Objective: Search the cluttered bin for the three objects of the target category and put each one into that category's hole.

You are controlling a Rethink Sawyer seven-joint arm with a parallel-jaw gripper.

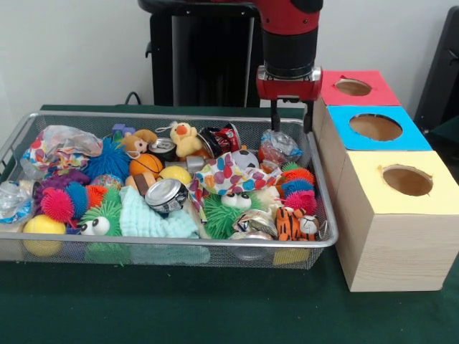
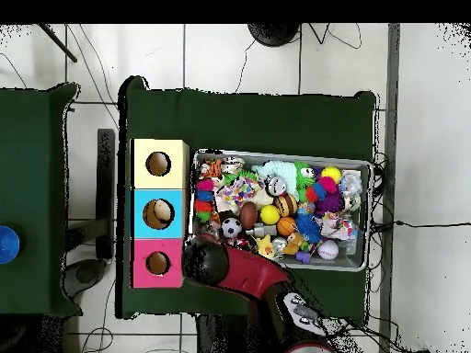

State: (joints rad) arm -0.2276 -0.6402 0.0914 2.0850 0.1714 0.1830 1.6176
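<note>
My gripper (image 1: 291,123) hangs open and empty over the far right corner of the wire bin (image 1: 179,242), beside the red box (image 1: 380,95). Just below its fingertips lies a crumpled clear bag (image 1: 280,147). The bin is heaped with clutter: a crushed silver can (image 1: 166,195), a red can (image 1: 222,138), a yellow plush duck (image 1: 185,137), a plush tiger (image 1: 295,223), a soccer ball (image 1: 245,159), a basketball (image 1: 145,164) and several spiky balls. In the overhead view the arm's head (image 2: 206,260) hides the gripper at the bin's corner.
Three boxes with round holes stand in a row beside the bin: red, blue (image 1: 344,136) and yellow (image 1: 373,193). From above, something tan shows inside the blue box's hole (image 2: 158,213). Green cloth covers the table (image 1: 215,308).
</note>
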